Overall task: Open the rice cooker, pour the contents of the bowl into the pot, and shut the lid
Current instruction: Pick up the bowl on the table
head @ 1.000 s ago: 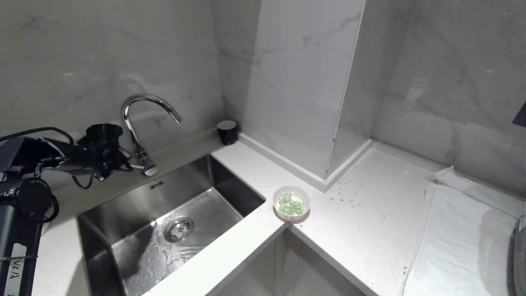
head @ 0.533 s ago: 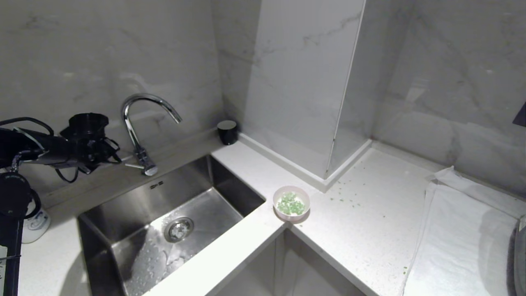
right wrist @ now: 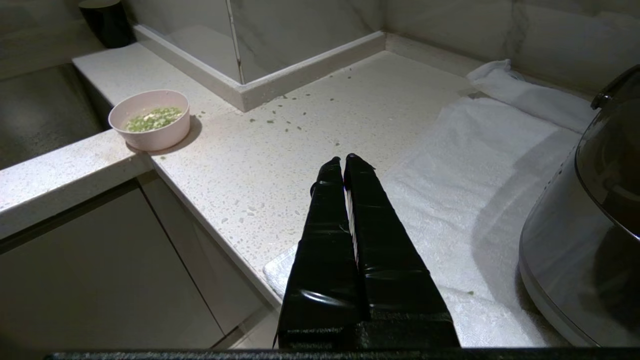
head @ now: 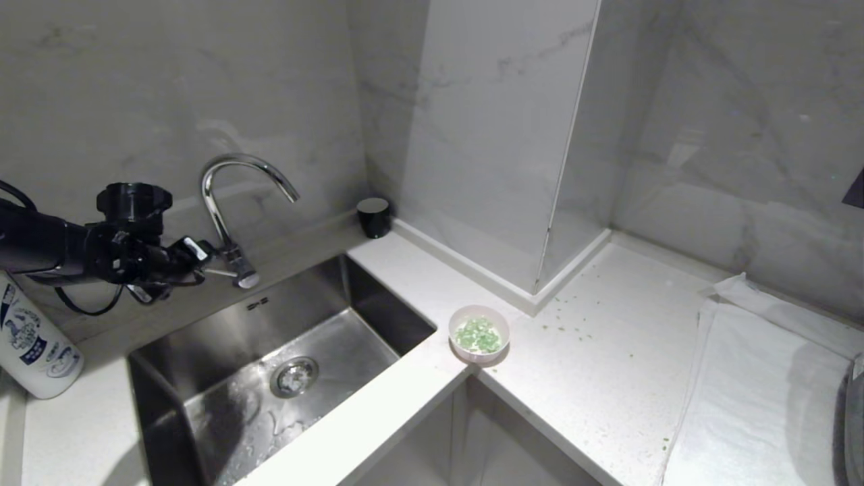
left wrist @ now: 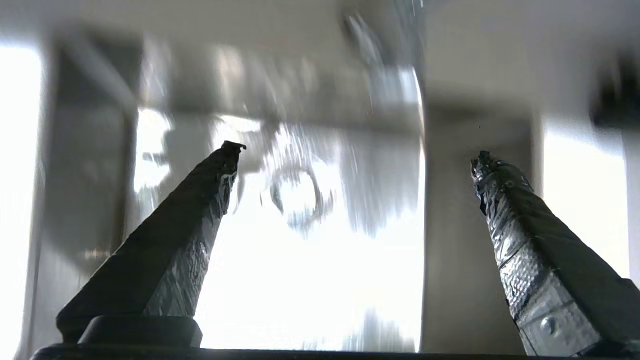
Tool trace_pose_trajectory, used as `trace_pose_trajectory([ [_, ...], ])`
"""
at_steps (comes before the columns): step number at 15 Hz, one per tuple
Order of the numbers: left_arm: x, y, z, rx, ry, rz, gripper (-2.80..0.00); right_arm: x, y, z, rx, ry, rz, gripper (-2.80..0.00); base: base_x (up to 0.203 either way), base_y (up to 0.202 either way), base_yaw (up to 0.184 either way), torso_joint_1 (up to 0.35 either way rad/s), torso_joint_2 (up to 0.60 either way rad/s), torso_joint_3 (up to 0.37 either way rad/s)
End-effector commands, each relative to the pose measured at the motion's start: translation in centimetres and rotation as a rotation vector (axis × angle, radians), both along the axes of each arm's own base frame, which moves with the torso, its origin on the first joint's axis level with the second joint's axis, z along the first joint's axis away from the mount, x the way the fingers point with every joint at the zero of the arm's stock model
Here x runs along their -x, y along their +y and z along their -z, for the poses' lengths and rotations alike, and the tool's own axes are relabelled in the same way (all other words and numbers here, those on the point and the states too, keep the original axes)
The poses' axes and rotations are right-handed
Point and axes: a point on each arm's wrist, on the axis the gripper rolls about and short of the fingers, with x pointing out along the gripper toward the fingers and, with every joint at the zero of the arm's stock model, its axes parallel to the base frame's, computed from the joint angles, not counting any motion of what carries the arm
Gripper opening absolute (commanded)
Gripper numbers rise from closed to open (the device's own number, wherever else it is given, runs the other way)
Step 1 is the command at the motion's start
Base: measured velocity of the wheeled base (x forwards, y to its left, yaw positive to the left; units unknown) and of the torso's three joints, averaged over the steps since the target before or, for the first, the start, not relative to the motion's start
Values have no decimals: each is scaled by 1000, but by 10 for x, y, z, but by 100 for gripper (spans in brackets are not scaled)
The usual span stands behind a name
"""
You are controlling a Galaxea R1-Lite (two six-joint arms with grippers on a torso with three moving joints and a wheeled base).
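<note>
Pale speckled stone countertop ran along grey marble walls and turned a corner beside a sunken steel sink. At that corner, just beside the sink's edge, stood the small pale pink round bowl, upright, with the green and white bits lying in it; a few loose green bits were scattered on the counter nearby. Well apart from the bowl, a white towel lay on the counter, and on it stood the large dark rounded rice cooker, only partly in view, its lid down. The right gripper hung above the counter's edge with its black fingers pressed together, holding nothing. The left gripper was over the sink's far edge next to the curved chrome tap, its fingers spread wide and empty. A white printed bottle stood beside the sink.
</note>
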Motion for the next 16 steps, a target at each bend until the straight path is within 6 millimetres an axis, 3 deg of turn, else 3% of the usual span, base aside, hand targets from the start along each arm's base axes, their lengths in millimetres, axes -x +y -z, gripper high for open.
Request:
trace_pose_trajectory([
  [1,45,-32,-32,8,-41,111,0,0,0,0,0,2,-1,-280,0,0,0,0,0,0],
  [4,83,-83,-47,-6,-69,321,0,0,0,0,0,2,-1,-280,0,0,0,0,0,0],
  [7,122,-113,-67,-58,-164,471,0,0,0,0,0,2,-1,-280,0,0,0,0,0,0],
  [13,208,-131,-108,-301,-415,713,0,0,0,0,0,2,-1,-280,0,0,0,0,0,0],
  [16,235,-125,-121,-415,-465,623,0,0,0,0,0,2,-1,-280,0,0,0,0,0,0],
])
